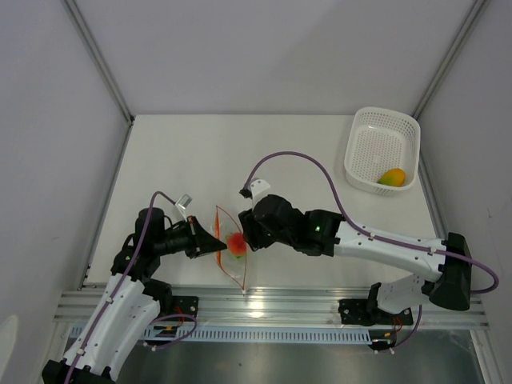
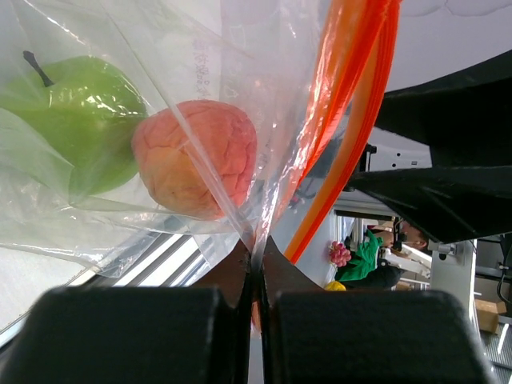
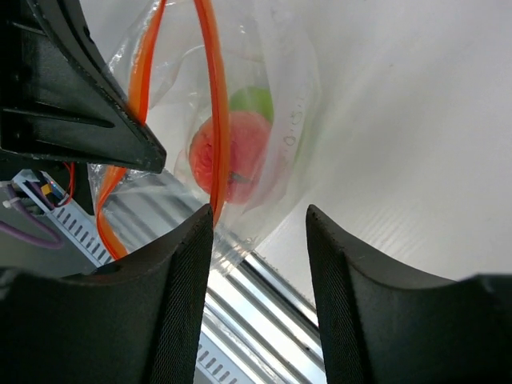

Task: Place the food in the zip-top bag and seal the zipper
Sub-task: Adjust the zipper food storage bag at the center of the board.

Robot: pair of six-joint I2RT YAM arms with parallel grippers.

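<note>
- Top view: the zip-top bag [image 1: 226, 232] stands on edge at the near side of the white counter [image 1: 184, 160], between the two arms.
- The left gripper [image 1: 214, 242] meets the bag from the left. The right gripper [image 1: 245, 232] is at the bag's right side.
- A red-orange fruit [image 1: 236, 242] and a lime-green apple [image 1: 240, 254] show through the clear film, touching each other inside the bag.
- The zipper [image 1: 229, 270] shows as a thin red-orange line along the bag's edge.
- A yellow-orange fruit [image 1: 391, 177] lies in the near corner of the white perforated basket [image 1: 382, 128], at the far right of the counter and well apart from the bag.
- Left wrist view: the left gripper [image 2: 256, 258] has its fingers pressed together, with a fold of the bag's film pinched between them.
- The lime-green apple [image 2: 72, 120], dark stem up, rests against the red-orange fruit [image 2: 196, 156] behind the plastic. The zipper [image 2: 352, 120] runs as orange strips just to their right.
- Right wrist view: the right gripper [image 3: 260, 220] has its fingers [image 3: 176, 296] apart, with nothing clamped.
- One strand of the zipper [image 3: 218, 120] comes down to the inner edge of the left-hand finger, and the bag's mouth gapes between the two strands.
- The red-orange fruit [image 3: 232, 156] sits inside the bag with the lime-green apple [image 3: 252, 104] behind it.
</note>
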